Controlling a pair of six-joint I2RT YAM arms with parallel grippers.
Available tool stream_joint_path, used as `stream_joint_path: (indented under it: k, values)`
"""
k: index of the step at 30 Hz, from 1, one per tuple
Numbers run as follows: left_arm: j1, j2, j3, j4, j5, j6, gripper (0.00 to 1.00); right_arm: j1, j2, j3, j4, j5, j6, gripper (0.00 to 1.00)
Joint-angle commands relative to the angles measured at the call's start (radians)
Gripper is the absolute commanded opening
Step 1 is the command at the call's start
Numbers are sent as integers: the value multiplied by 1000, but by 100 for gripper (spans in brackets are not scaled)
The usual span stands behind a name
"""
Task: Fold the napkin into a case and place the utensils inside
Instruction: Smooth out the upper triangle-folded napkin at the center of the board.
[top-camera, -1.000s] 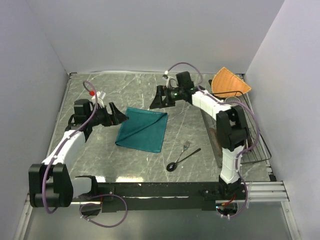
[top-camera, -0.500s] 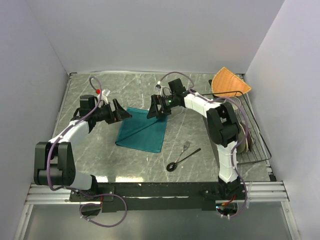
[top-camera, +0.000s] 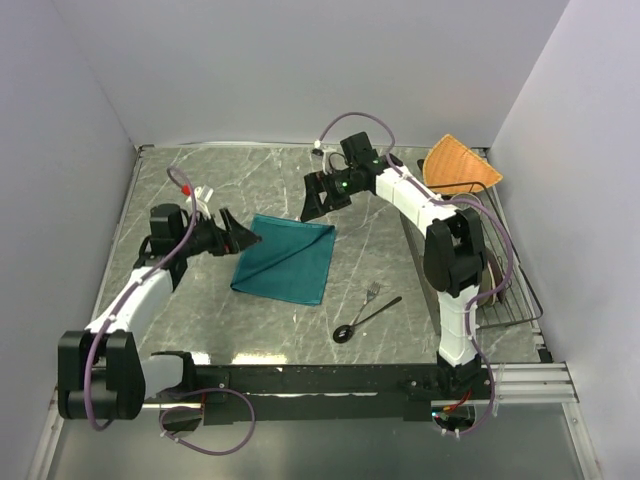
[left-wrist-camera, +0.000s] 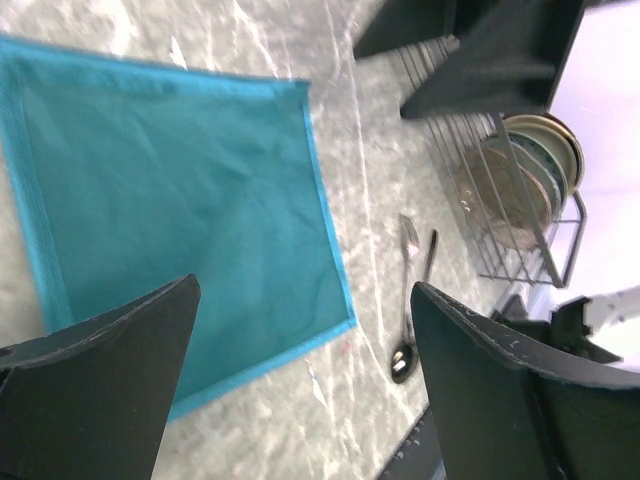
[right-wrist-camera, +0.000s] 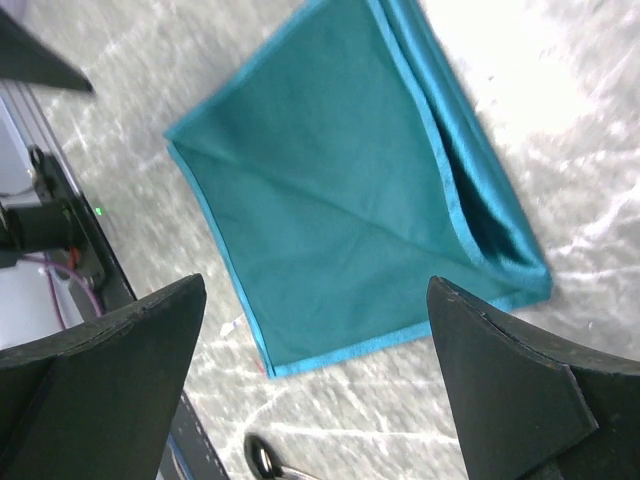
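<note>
Grey marbled table (top-camera: 260, 180), pale plain walls (top-camera: 300, 70); folded teal cloth napkin (top-camera: 288, 258) (near centre); left gripper (top-camera: 244, 235) and right gripper (top-camera: 306, 209) gape empty, seemingly hovering.

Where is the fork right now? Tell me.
Top view: the fork lies to the near right of the napkin, close beside the spoon.

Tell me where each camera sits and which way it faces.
Top external: above, behind the robot, looking down on the table; both arms reach toward the napkin.
Left wrist: on the left arm, facing across the napkin toward the fork, spoon and dish rack; the open left gripper frames it.
Right wrist: on the right arm, facing down at the napkin; the open right gripper frames it.
Shared: the napkin, in all three.
</note>
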Motion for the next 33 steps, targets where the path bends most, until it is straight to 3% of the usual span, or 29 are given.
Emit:
stream_joint_path:
  k: [1,10,20,25,33]
  values:
    - [-4,-34,-71,94,60,-83,93,-1,-14,1,107,-16,107,100]
    - [-47,87,-108,262,132,-233,87,8,33,-79,242,-133,262,100]
    - [-128,272,-56,243,139,-257,60,7,79,-182,331,-204,285,100]
    - [-116,351,-53,299,155,-310,57,-13,144,-153,359,-219,293,100]
    - [-95,414,-38,243,152,-267,53,-28,194,-127,394,-259,343,98]
